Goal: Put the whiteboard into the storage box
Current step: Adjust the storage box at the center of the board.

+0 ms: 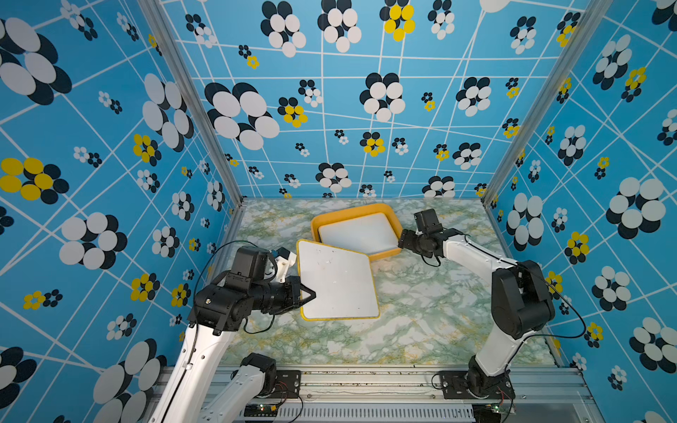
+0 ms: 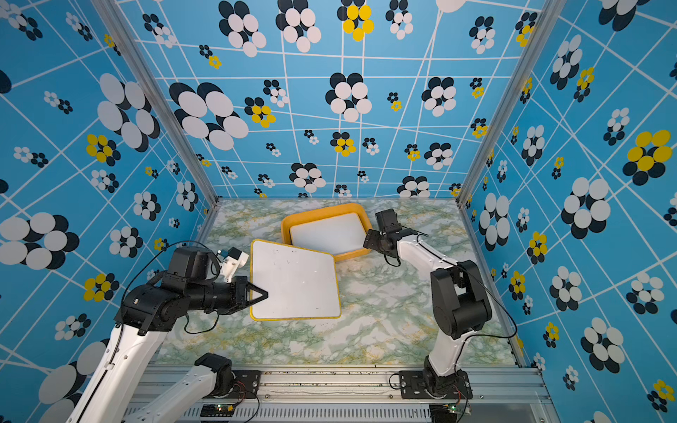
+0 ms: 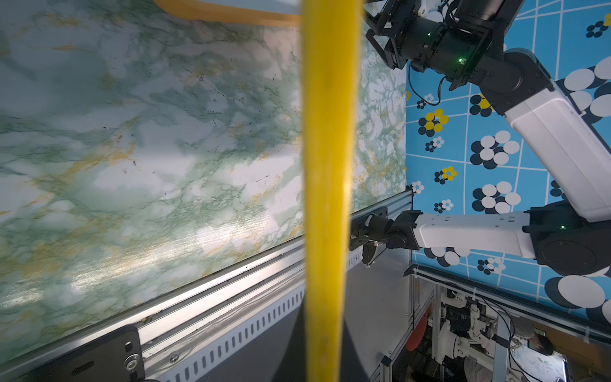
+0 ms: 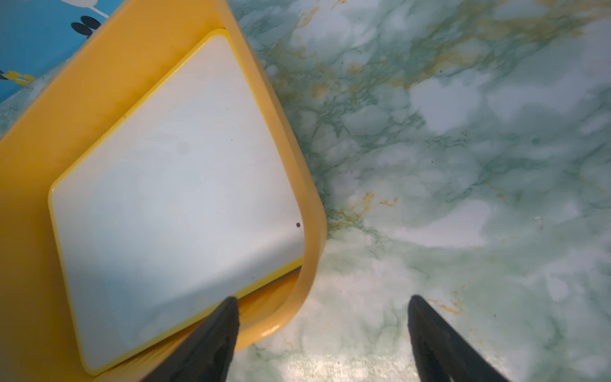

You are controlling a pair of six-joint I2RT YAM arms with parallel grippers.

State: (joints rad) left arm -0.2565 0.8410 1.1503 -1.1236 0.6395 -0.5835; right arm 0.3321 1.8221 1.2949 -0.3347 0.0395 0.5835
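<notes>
While the left gripper (image 1: 311, 293) is pressed together on the yellow edge of the whiteboard (image 1: 339, 282), pinching the side nearest that arm, the board reaches out over the table (image 1: 421, 304). Its far corner overlaps the near rim of the storage box (image 1: 351, 209) in both top views. Whether that corner rests on the rim I cannot tell. The board looks thin, stiff and light, with a smooth face that would likely slip. The raised yellow edge is the sound place to hold, though a one-sided pinch may let it droop or swivel. The right gripper (image 4: 323, 298) stands spread, holding nothing, with one finger above the box's corner and one above bare table. Inside the box another whiteboard (image 1: 357, 234) lies flat and fills most of the floor, so the held one should stack on top.
</notes>
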